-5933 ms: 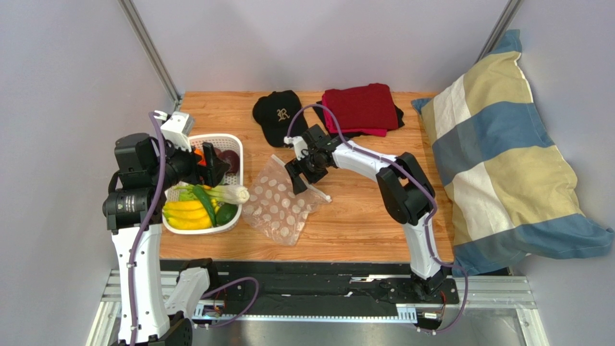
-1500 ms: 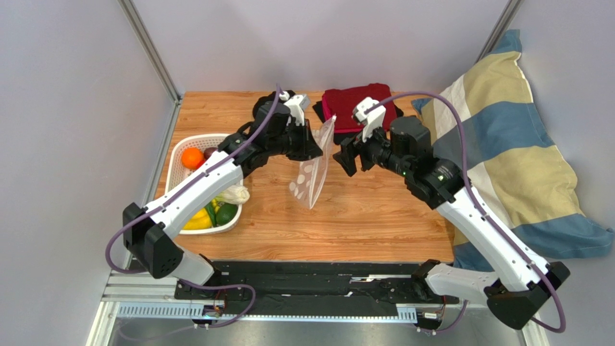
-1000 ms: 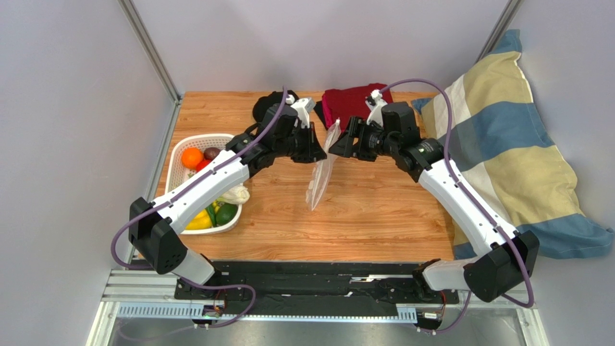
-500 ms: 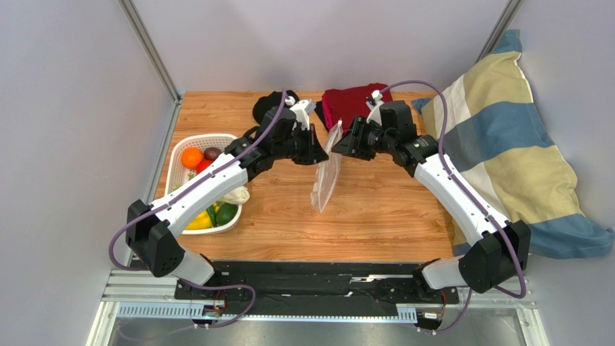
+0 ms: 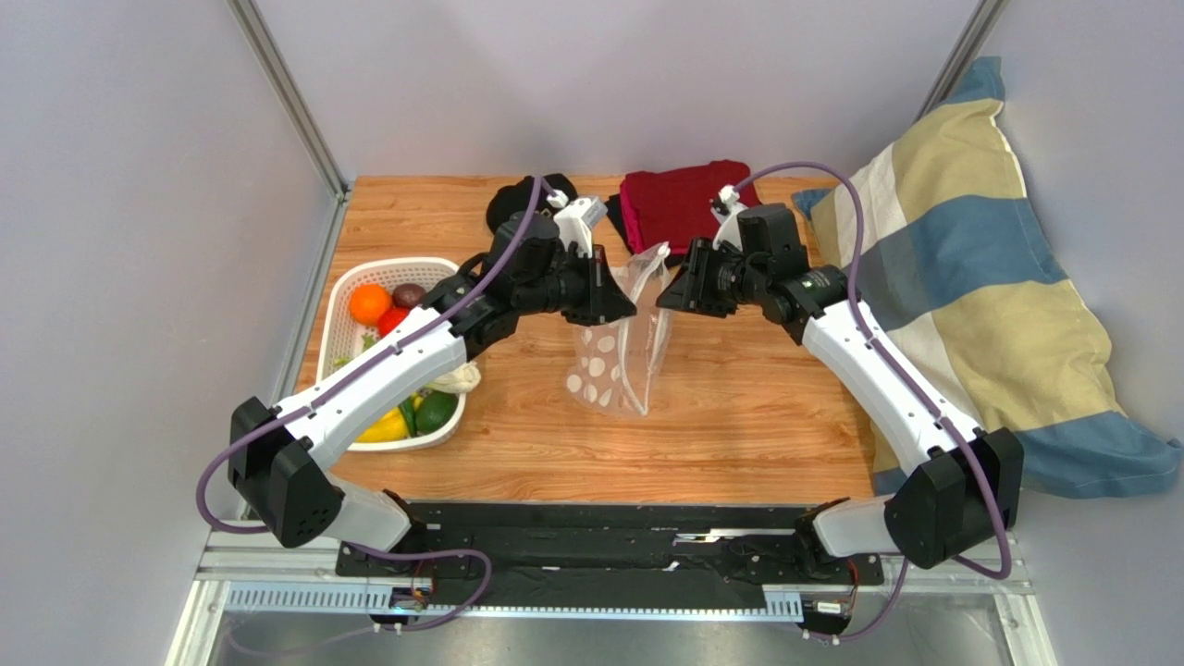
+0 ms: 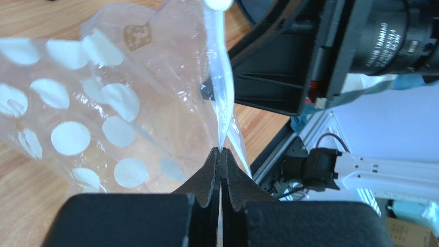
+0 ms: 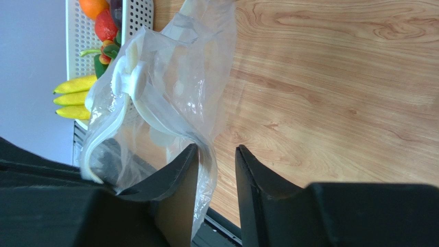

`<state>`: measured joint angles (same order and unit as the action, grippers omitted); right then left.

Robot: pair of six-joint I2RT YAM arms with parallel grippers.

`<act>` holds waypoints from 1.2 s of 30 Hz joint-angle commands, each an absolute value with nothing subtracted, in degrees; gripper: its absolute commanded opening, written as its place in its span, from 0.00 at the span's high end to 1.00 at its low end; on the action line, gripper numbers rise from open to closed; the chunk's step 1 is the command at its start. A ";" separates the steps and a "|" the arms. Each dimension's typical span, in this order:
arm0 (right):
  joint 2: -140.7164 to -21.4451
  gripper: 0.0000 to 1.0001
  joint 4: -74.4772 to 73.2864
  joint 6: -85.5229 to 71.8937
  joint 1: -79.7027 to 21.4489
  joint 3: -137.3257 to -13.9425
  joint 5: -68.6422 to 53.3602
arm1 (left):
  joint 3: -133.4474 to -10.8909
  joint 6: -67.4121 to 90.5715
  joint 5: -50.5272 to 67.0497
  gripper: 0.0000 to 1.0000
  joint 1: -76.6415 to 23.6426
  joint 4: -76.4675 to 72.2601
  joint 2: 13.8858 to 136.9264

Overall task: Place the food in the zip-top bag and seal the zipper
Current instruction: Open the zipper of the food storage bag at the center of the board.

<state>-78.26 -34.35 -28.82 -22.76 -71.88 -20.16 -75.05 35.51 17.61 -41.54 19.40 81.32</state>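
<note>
Hanging between the two arms over the middle of the tabletop, the zip-top bag was up in the air, mouth uppermost, and well apart from the food on the left. That pose looked meant to pull the mouth open so something could be dropped in.

The left gripper had its jaws pressed together on the bag's top edge, right at the zipper, which ran up out of the pinch as a pale strip. The right gripper faced it from the right. Its jaws stood apart, with a fold of clear film hanging in the gap against one of them. Whether that fold carried any of the bag's weight could not be told.

No food showed inside the bag. The orange and the dark purple fruit lay at the far end of the white basket.

Much was hidden. The left arm crossed the basket and covered most of the pale stalk. From above, it was unclear whether the bag's bottom touched the tabletop. The left wrist view was half blocked by the other arm's dark housing, and the film's folds made the far lip of the mouth hard to trace.
</note>
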 commanded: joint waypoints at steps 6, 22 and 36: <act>-73.48 1.00 -33.75 -21.10 -19.60 -71.37 -24.96 | -73.83 33.05 23.12 1.00 -41.22 14.93 78.14; -65.91 1.00 -37.00 -14.24 -18.98 -68.91 -24.00 | -76.46 13.04 38.14 0.50 -34.63 29.08 79.98; -65.56 1.00 -43.07 -19.77 -20.92 -68.39 -18.99 | -79.98 -28.09 37.98 0.01 -19.43 69.74 67.50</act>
